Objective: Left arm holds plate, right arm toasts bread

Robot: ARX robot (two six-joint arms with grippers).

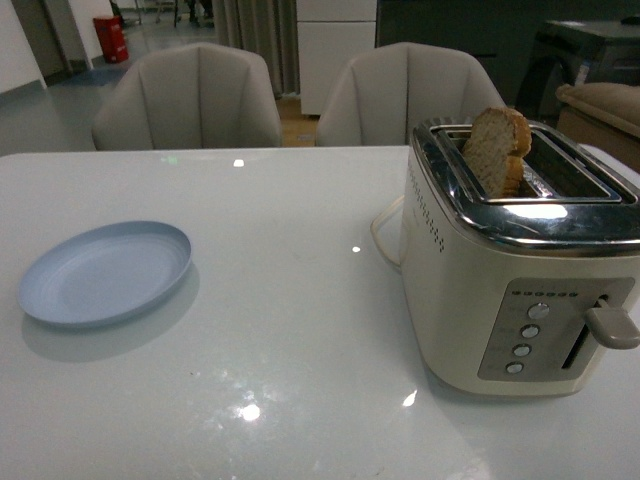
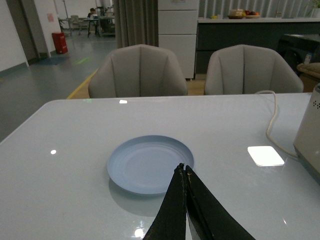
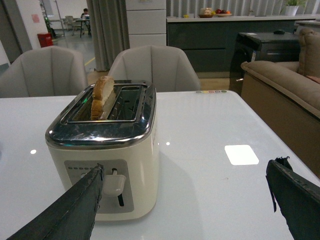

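Bread (image 1: 496, 150) is standing up out of the left slot of the toaster (image 1: 520, 270), tilted a bit, top half proud of the chrome — so it looks popped or not yet pushed down; can't tell which from colour alone. Lever (image 1: 612, 326) sits near the top of its slot, so my guess is the toasting step is either done or about to start. Right gripper (image 3: 185, 200) is wide open w/ nothing in it, left jaw in front of the toaster front, right jaw out over bare table; the lever is just ahead of one jaw, bread further ahead & above. Left gripper (image 2: 183, 172) has jaws pressed together, tips meeting, holding nothing; plate (image 2: 150, 164) lies flat on the table (image 1: 300, 330) right ahead of the tips, near rim just past them, not gripped. Plate & toaster are well apart. Step in hand, I'd say: approach. Next for the left: open up, get a jaw under/over the near rim, pinch & lift level. Next for the right: either press the lever or pinch the exposed top of the slice, depending on toast state.
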